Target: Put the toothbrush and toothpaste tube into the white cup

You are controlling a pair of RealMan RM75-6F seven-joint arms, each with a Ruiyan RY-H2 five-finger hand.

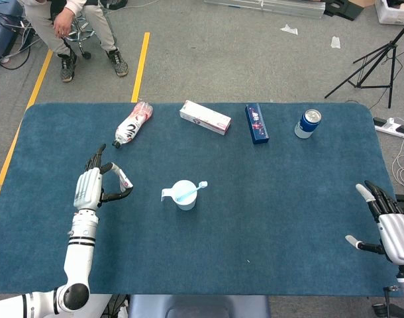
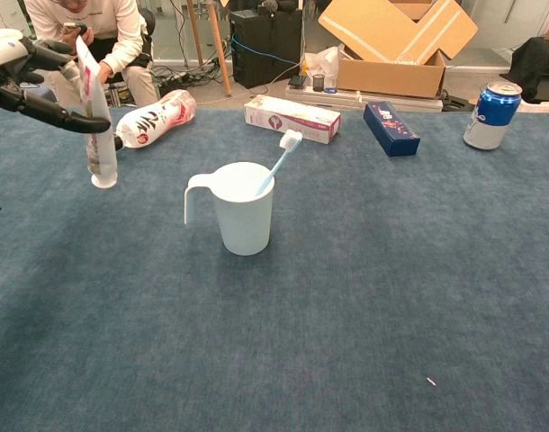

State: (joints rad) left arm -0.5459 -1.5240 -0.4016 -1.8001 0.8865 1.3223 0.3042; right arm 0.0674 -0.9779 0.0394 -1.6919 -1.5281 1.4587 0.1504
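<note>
Left hand (image 2: 27, 76) cut off by chest view's edge; toothbrush (image 2: 276, 162) handle hidden in cup (image 2: 243, 209)

A dark blue, carpet-like tabletop (image 1: 268, 199) carries everything. Along its far edge lie four things in a row — a plastic bottle (image 1: 132, 124) on its side at the left, a white carton (image 1: 205, 117) lying flat, a dark blue box (image 1: 256, 123) also flat, and a blue can (image 1: 308, 124) standing upright at the right. Nearer the middle stands the white cup (image 1: 183, 195), upright, its handle to the left — well apart from that row.
</note>
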